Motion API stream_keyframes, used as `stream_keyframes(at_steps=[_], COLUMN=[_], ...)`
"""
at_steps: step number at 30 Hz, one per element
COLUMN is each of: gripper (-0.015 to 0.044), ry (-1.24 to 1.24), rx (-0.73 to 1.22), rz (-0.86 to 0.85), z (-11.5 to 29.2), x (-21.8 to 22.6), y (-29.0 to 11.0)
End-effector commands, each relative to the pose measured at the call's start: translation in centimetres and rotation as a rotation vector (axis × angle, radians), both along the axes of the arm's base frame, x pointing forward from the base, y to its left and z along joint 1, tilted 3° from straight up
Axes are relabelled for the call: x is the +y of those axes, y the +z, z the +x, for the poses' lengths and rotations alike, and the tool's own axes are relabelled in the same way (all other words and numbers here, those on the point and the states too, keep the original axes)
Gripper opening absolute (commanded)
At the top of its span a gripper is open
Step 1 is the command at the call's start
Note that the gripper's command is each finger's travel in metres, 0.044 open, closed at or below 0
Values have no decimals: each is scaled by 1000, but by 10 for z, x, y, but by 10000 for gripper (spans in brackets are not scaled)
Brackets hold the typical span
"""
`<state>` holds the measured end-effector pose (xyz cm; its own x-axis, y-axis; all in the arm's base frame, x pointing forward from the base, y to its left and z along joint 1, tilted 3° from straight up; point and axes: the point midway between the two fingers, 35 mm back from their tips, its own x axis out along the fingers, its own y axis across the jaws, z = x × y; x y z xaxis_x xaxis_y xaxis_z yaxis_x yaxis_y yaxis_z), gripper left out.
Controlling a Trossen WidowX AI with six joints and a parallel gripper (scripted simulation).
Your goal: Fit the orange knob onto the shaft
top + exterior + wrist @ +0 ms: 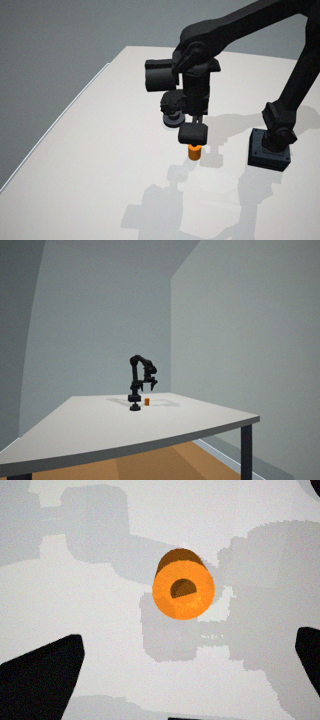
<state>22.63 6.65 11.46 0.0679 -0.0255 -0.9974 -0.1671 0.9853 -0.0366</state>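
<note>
The orange knob (194, 153) (146, 401) (183, 607) stands upright on the white table (103, 155), its D-shaped hole facing up with the flat side toward the bottom of the wrist view. My gripper (193, 142) (146, 388) (190, 642) points straight down above the knob, open and empty, with one finger on each side and well above it. The round dark pedestal (172, 121) (134, 408) stands to the knob's left in the top view, partly hidden behind my wrist. Its shaft shows only in the exterior view.
The arm's square base (268, 152) (134, 398) stands on the table to the right of the knob. The table's left edge (51, 126) runs diagonally. Shadows of the arm lie on the table top.
</note>
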Motion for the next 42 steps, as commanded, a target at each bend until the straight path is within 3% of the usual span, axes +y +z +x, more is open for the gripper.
stream_keyframes(at_steps=[1,5,42], gripper=[440,440,440], ry=[-21,-21,-20], rx=[-6,-6,-5], rz=[-1,-1,-1], z=[1,3,10], x=[-1,-1,-2], y=[-1,-30,-87])
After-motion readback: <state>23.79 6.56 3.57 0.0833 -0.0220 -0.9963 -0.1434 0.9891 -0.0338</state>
